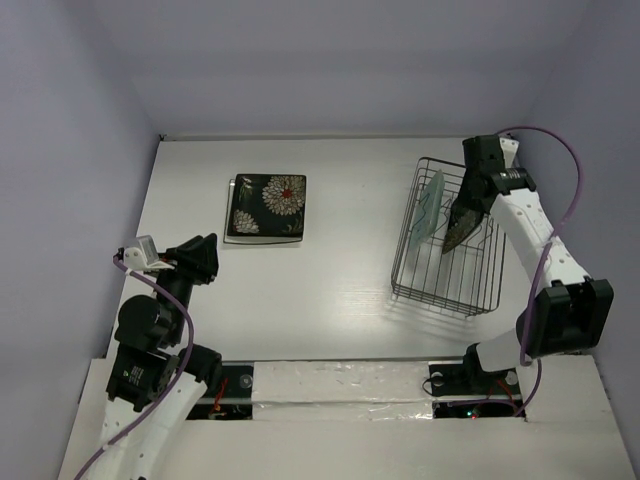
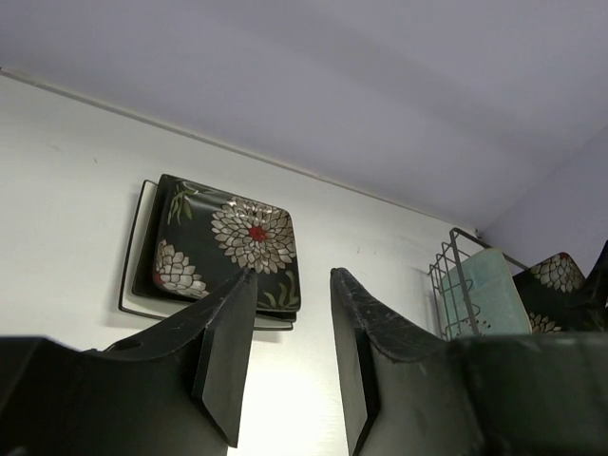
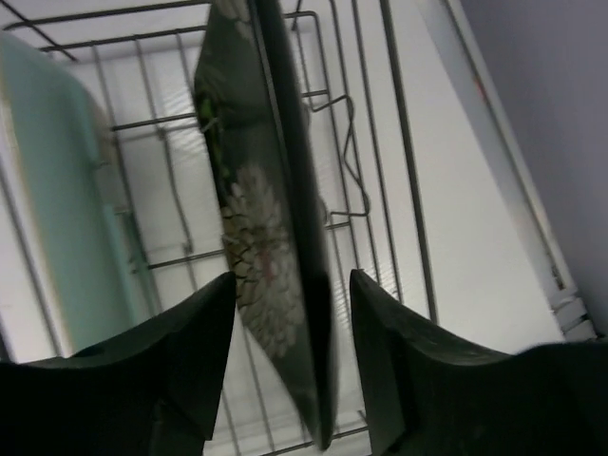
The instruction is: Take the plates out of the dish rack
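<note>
The right gripper point(image 3: 293, 280) is straddling the flowered plate point(image 3: 271, 190) standing edgewise in the dish rack point(image 1: 455, 275), jaws apart (seemingly not yet clamping), evidently to lift it out.

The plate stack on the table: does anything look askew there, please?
Slightly: the white plate at the bottom juts out past the left edge of the floral plate on top, so their edges do not line up. Nothing looks damaged.
</note>
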Controlling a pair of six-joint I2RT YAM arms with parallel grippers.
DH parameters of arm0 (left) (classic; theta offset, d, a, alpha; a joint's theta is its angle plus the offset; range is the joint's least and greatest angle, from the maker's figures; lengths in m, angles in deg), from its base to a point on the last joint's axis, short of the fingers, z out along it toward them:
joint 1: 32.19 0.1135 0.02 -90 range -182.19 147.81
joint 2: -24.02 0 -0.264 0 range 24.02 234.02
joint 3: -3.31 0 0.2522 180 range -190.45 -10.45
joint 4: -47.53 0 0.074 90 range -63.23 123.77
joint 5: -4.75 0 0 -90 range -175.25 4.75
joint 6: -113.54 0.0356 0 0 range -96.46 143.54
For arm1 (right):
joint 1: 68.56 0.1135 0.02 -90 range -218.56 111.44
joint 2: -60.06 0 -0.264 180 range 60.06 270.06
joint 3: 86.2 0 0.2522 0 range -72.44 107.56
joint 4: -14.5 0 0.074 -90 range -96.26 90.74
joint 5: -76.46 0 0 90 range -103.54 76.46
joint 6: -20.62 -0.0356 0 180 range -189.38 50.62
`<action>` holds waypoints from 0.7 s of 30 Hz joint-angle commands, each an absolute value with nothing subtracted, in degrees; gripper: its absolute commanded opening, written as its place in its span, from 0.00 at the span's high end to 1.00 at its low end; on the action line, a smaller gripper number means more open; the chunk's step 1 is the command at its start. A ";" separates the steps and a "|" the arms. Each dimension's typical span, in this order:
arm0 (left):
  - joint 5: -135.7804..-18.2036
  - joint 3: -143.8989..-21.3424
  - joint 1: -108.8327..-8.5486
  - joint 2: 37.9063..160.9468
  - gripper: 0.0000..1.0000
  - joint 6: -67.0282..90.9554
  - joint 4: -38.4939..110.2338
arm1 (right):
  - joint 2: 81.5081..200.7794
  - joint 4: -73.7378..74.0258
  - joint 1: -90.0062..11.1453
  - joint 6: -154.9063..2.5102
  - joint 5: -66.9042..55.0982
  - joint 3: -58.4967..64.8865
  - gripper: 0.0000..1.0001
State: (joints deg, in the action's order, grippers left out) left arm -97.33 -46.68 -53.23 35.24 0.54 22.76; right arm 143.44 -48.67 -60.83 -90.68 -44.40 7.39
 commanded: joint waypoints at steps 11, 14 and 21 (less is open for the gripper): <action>-97.12 -46.57 -53.46 34.83 0.64 0.87 24.98 | 149.36 -42.60 -63.99 -77.56 -41.14 13.61 0.99; -97.12 -46.49 -53.46 35.18 0.64 0.87 24.98 | 149.45 -39.53 -63.99 -73.88 -42.28 13.08 1.00; -97.12 -46.57 -53.46 36.15 0.64 0.87 24.98 | 146.73 -32.15 -63.99 -66.49 -43.78 11.94 1.00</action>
